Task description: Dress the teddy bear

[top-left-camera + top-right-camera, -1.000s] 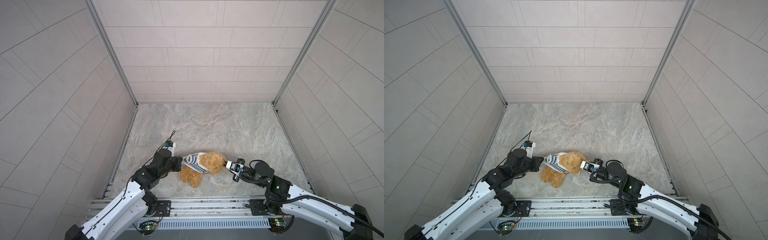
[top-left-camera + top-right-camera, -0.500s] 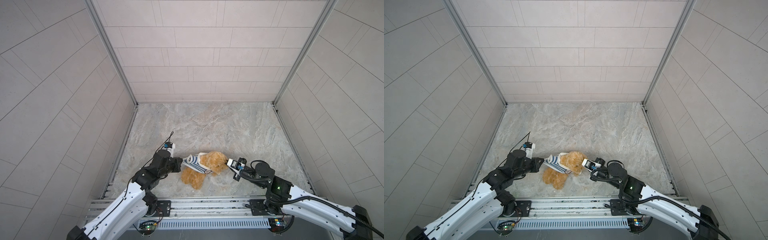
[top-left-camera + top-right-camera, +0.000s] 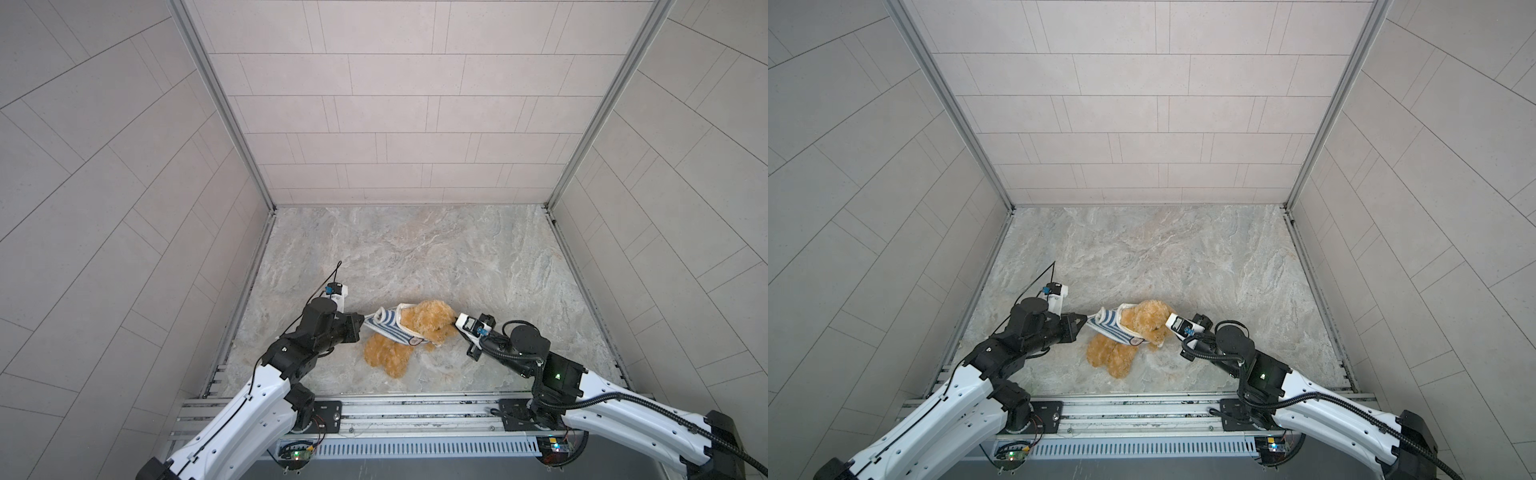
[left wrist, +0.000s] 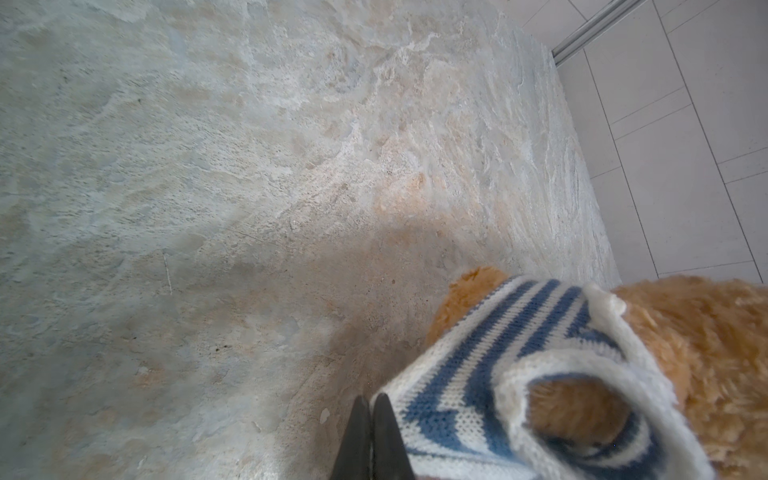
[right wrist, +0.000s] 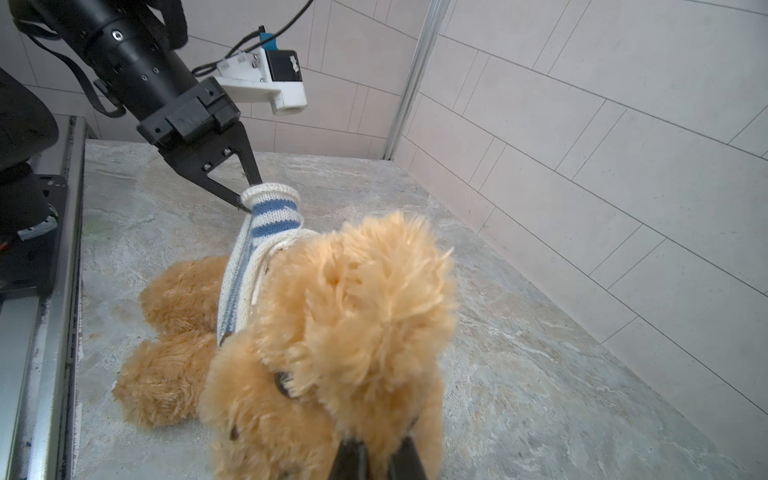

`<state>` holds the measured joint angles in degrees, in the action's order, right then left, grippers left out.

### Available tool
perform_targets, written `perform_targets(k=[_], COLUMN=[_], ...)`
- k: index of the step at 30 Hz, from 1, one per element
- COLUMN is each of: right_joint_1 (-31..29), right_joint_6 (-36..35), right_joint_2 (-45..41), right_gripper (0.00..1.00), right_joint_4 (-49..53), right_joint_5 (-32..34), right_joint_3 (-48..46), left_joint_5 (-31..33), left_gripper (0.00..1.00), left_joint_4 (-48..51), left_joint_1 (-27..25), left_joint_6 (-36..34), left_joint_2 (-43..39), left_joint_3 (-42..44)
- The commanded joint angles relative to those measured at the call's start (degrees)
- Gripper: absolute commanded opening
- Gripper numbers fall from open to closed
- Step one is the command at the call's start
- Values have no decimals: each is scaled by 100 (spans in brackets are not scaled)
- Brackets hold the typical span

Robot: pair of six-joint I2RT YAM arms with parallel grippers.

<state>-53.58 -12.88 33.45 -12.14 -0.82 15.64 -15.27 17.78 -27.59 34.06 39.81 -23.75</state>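
The teddy bear [image 3: 428, 322] is lying near the front middle of the stone-patterned desk [image 3: 415, 249], stretched between the two arms in both top views [image 3: 1142, 322]. Its head is pointing toward the right arm and its legs are sprawling toward the front rail. A blue-and-white striped shirt [image 3: 390, 326] is sitting around its neck and upper body, and the loose part is being pulled out to the left of the bear [image 3: 1111, 326]. The left pincer [image 3: 361, 321] is reaching in just beside the bear's back with its jaws squeezed together on the white-ribbed edge of the shirt. The right wrist view is showing this clearly, with the dark tips [image 5: 249, 193] pinching the cuff of a sleeve [image 5: 270, 216]. From the left wrist view the narrow tips [image 4: 371, 401] are pressing together right at the knitted edge [image 4: 478, 374], with the bear's fur [image 4: 706, 353] showing through an opening behind it. The right pincer [image 5: 380, 446] is sitting at the bear's head, jaws nearly closed and gripping a tuft of golden fur [image 5: 353, 311]. The head is looking lifted slightly off the desk while the legs are resting flat on it.
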Motion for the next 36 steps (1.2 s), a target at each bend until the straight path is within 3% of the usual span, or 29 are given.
perform_targets(k=[1, 6, 18, 22, 26, 30, 36], right_joint_1=[50, 50, -24, -492, -712, -715, -538], right_joint_6=[195, 409, 1024, 1213, 1416, 1274, 945], right_joint_2=[200, 666, 1228, 1516, 1934, 1955, 1514], right_gripper=[0, 0, 0, 0, 0, 0, 0], right_joint_4=[-428, -682, -1067, -971, -1098, -843, -18], right_joint_5=[342, 134, -158, 107, 117, 287, 443], right_joint_3=[265, 410, 615, 939, 1181, 1283, 1291], left_joint_5=[-167, -142, -222, -112, -68, 216, 579], left_gripper=[0, 0, 0, 0, 4, 7, 26], left_joint_4=[-225, -546, -1207, -1487, -1652, -1194, -559], left_joint_1=[-246, -698, -827, -827, -827, -827, -820], left_joint_6=[-33, 45, 81, 92, 93, -5, -110], left_joint_2=[239, 535, 1112, 1069, 995, 858, 383], left_joint_3=[66, -76, -155, -43, -62, -121, -15])
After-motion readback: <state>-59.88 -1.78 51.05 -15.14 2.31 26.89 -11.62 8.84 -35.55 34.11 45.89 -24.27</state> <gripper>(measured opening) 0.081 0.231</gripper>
